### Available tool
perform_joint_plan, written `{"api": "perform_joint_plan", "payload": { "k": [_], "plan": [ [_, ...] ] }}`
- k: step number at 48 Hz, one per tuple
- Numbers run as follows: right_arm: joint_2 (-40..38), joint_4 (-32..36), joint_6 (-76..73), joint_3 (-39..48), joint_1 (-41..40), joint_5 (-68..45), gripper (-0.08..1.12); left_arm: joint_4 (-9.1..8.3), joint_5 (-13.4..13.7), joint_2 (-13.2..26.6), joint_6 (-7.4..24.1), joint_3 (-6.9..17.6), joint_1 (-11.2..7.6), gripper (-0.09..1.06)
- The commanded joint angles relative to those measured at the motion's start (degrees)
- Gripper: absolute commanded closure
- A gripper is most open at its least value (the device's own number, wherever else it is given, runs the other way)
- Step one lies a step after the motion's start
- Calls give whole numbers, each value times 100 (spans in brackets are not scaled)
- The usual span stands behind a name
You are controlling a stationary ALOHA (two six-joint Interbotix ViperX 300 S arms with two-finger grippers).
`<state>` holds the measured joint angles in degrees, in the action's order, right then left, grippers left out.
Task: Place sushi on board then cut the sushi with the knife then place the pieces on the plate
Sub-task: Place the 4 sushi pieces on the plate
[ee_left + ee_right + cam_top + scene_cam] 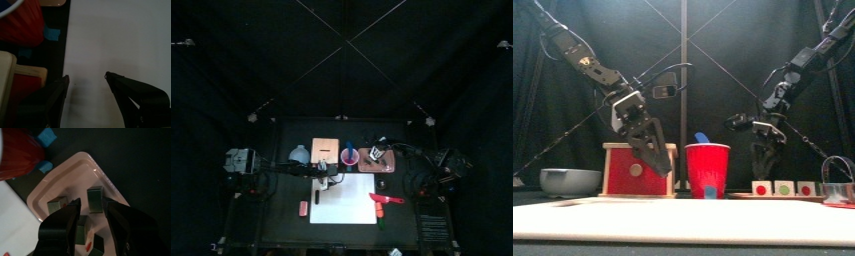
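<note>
Counting first: what do I have on the counter (265, 215)?

You have one white board (684, 218), one wooden box (627, 170), one red cup (708, 170), one blue-grey bowl (569, 181), one pink tray (83, 159) and one metal cutter (838, 190). There are two knives: the blue knife (702, 138) stands in the cup, and the red knife (385, 199) lies at the board's right edge. From the front you can count three sushi pieces (784, 187), side by side on the tray, right of the cup.

And the claws?

Your left claw (87, 76) is spread wide and holds nothing. It hangs over the bare board, just in front of the box. Your right claw (764, 165) is down at the tray among the pieces (one with a red spot lies right under it). It doesn't grip that piece.

What can't you make out?

The cutter is cut off at the front view's right edge. Only the blue knife's tip clears the cup's rim. The piece under the right claw is half covered. A small reddish thing (302, 208) lies on the counter left of the board, too small to name.
</note>
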<state>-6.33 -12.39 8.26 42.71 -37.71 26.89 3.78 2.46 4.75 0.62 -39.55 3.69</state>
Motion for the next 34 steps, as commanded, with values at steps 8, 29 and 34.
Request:
{"api": "perform_joint_plan", "payload": {
  "k": [8,29,34],
  "plan": [
    [-879,-35,9,-9,686,-123,28,9,0,-123,-9,158,-70,3],
    [-1292,18,44,167,1758,-835,28,18,9,-114,-9,167,-229,3],
    [-1345,114,53,167,1890,-861,28,18,44,-123,-9,185,-229,3]
  ]
}}
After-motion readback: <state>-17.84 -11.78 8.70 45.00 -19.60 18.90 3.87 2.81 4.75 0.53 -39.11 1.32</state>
